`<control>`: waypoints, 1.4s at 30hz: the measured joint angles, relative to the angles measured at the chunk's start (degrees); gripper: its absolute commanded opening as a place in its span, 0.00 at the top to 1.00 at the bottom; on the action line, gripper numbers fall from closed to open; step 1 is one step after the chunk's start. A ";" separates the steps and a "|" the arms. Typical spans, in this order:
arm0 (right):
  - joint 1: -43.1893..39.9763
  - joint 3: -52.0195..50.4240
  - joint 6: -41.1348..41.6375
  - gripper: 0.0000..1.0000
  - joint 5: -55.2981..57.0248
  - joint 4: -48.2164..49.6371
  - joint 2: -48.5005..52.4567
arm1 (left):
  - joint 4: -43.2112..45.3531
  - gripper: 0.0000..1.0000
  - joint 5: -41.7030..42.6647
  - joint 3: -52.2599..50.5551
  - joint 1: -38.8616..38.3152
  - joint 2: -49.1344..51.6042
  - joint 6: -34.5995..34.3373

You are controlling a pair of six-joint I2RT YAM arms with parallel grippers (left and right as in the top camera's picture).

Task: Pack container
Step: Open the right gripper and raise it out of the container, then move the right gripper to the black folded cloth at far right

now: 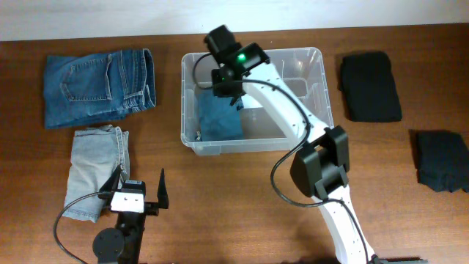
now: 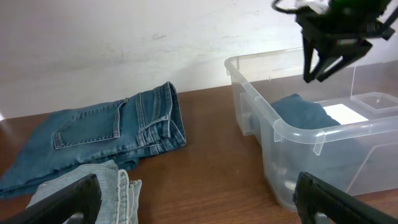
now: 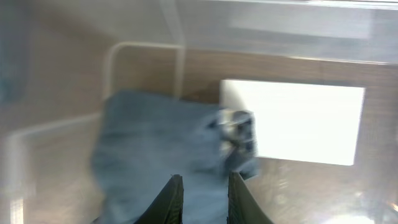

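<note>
While its long axis runs left to right across the worktop (image 1: 220, 198), the container (image 1: 253, 149) sits open side up, directly under the right end effector (image 3: 205, 199). It is clear plastic with rounded corners and a rolled rim. A folded blue garment (image 1: 220, 117) lies inside beneath the slightly parted, empty fingers, beside the white label (image 3: 292, 121). The left end effector (image 1: 140, 185) gapes wide, with the container ahead to its right.

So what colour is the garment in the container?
The garment is teal blue, clearest in the overhead view.

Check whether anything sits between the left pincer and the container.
Nothing visible does. Only bare table lies between the left pincer and the near wall of the container. The folded light jeans lie off to the pincer's left, outside that path.
</note>
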 measured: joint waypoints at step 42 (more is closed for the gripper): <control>-11.54 14.19 -3.02 0.01 5.49 -18.80 -6.99 | 0.00 0.01 0.00 0.00 0.00 0.00 0.00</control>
